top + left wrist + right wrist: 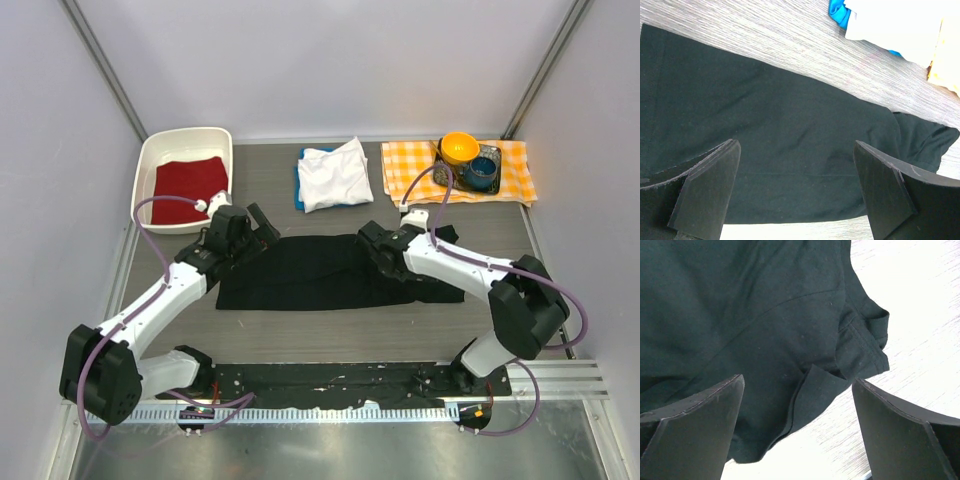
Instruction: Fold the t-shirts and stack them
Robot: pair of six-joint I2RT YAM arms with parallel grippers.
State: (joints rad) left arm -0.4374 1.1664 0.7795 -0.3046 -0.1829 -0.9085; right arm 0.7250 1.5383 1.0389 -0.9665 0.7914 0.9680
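Top external view: a black t-shirt (pixel 325 275) lies spread in a long band across the grey table (pixel 330 325), directly under both robot grippers. The left gripper (pixel 262 228) hangs over the shirt's far left edge. The right gripper (pixel 372 245) hangs over its right half, close to a sleeve. Both have their jaws spread wide and hold nothing.

Beyond and between the two grippers, well apart from the black shirt, a folded white t-shirt (pixel 336 175) rests on a blue t-shirt (pixel 299 185), which shows only as a strip at the edge.

The right wrist view shows a sleeve hem and a loose flap of black cloth just below the open fingers, with bare table to their right. The left wrist view shows smooth, flat cloth between the fingers.

The step in hand looks like the next fold of the black shirt. To do it well, each gripper should come down on an edge rather than the flat middle and pinch every layer there. Both should then lift together and level, so the cloth carries over without bunching or dragging the sleeve.
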